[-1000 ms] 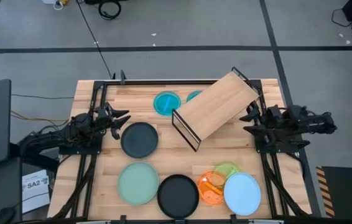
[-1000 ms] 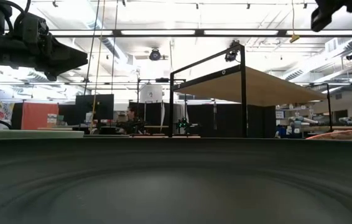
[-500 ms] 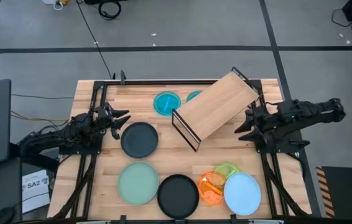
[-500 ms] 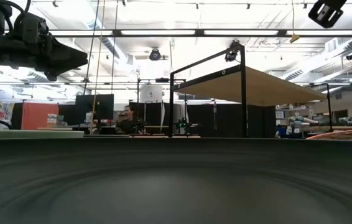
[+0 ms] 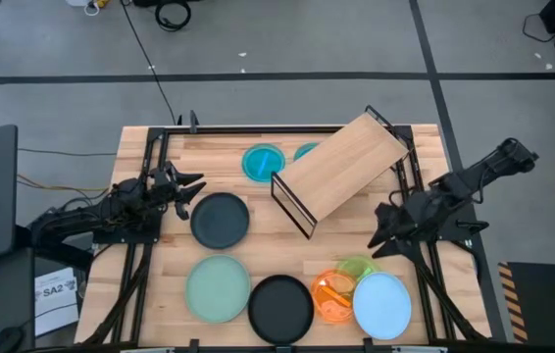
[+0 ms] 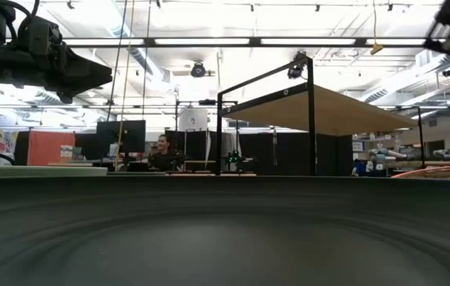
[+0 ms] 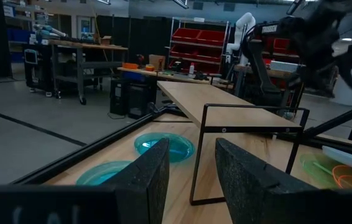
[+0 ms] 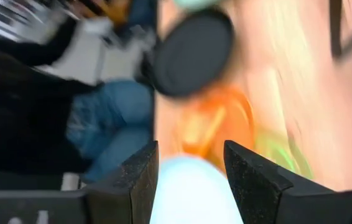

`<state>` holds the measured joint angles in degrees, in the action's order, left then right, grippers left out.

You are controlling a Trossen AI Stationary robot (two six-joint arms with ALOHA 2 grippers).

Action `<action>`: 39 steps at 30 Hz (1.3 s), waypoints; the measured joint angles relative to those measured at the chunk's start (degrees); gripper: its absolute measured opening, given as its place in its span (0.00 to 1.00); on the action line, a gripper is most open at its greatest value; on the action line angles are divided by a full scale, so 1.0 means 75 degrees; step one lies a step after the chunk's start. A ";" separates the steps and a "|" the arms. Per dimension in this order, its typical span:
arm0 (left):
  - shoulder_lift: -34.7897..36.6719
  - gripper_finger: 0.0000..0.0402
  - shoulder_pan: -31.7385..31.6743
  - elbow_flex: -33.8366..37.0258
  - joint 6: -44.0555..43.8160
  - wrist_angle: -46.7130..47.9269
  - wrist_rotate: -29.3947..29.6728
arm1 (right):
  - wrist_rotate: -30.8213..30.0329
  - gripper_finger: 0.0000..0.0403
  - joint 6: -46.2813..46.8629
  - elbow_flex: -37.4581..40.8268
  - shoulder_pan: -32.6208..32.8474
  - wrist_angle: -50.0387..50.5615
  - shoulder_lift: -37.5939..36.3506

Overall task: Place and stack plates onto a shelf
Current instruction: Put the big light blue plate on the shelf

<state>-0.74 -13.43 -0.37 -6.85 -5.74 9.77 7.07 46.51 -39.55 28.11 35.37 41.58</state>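
Observation:
Seen from above, the shelf (image 5: 341,169) stands askew at the far middle of the table, resting on its black wire frame. Two teal plates (image 5: 263,163) lie flat beside it. A dark plate (image 5: 221,220), a mint one (image 5: 218,287) and a black one (image 5: 281,308) lie apart from one another. The orange (image 5: 333,296), lime green (image 5: 358,268) and light blue (image 5: 383,305) plates overlap at the near right. My right gripper (image 5: 380,227) hangs open just beyond this cluster, above bare wood. My left gripper (image 5: 191,191) waits open beside the dark plate.
The arm mounts stand along the table's left and right edges. A dark plate (image 6: 225,230) fills the foreground of the low view. Bare wood shows between the shelf and the near plates. A person sits in the room beyond the table.
My right gripper has swung from beside the shelf toward the table's near edge and tipped downward, now pointing at the orange, lime green and light blue plates. No plate has moved.

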 joint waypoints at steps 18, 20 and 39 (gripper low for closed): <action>0.0000 0.34 0.0001 -0.0001 0.0000 0.0006 0.0002 | -0.0170 0.38 0.0808 0.0000 0.1388 0.1077 0.2012; -0.0002 0.34 0.0001 0.0002 0.0000 0.0006 0.0002 | -0.0309 0.38 0.0800 0.0000 0.1499 0.1080 0.2253; -0.0001 0.34 0.0002 0.0000 0.0000 0.0006 0.0002 | -0.0359 0.38 0.0838 0.0000 0.1926 0.0911 0.3977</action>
<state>-0.75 -13.41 -0.38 -6.85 -5.69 9.78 4.38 52.80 -39.55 42.56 42.20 71.41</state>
